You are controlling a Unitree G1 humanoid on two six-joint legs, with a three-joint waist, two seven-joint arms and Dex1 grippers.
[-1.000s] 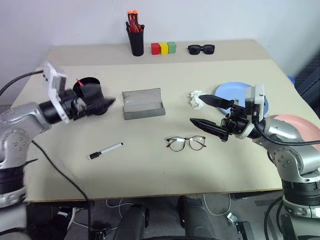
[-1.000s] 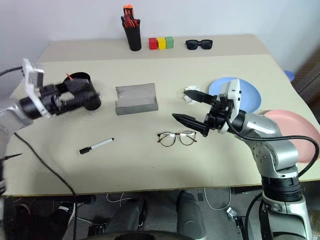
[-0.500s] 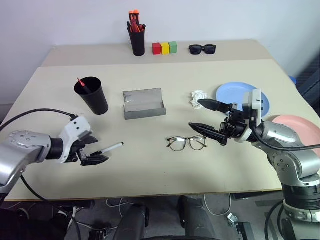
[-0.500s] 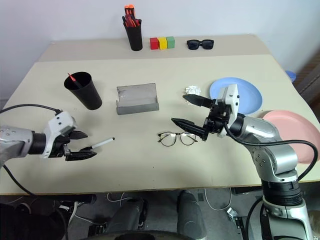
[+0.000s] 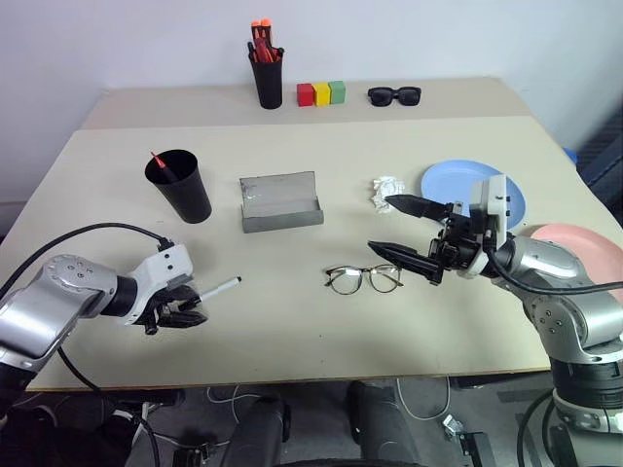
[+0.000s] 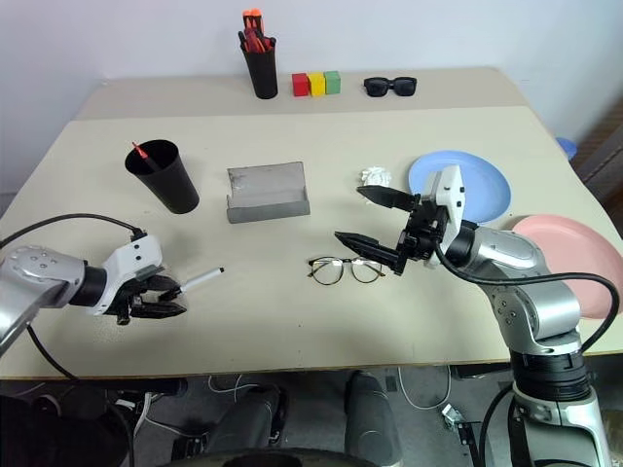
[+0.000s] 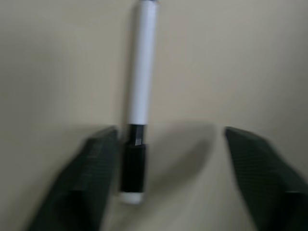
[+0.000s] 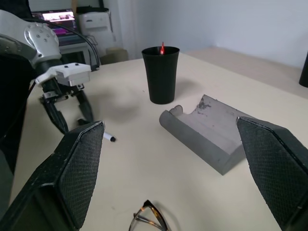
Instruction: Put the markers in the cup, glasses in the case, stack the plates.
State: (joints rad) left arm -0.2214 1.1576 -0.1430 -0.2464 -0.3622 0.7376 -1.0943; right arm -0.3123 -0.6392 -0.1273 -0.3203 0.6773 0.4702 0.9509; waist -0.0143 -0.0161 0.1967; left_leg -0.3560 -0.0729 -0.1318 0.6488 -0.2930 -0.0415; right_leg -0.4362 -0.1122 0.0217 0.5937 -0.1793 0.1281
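The white marker (image 5: 219, 286) lies on the table at the front left. My left gripper (image 5: 180, 309) is down over its black-capped end; in the left wrist view the cap (image 7: 133, 166) sits against one finger (image 7: 94, 178) with a gap to the other, so the jaws are still apart. The red marker (image 5: 156, 160) stands in the black cup (image 5: 182, 195). The grey case (image 5: 280, 202) lies open mid-table. The glasses (image 5: 363, 279) lie in front of it. Just right of them my right gripper (image 5: 382, 224) hovers open and empty. The blue plate (image 5: 453, 178) and pink plate (image 5: 596, 243) lie apart at the right.
A black pen holder (image 5: 266, 78) with orange-capped pens, three coloured blocks (image 5: 319, 93) and dark sunglasses (image 5: 393, 94) line the far edge. A crumpled white paper (image 5: 386, 185) lies beside the blue plate.
My left arm has dropped from the cup to the table at the white marker, and its fingers have narrowed around the capped end. The right arm has kept still.
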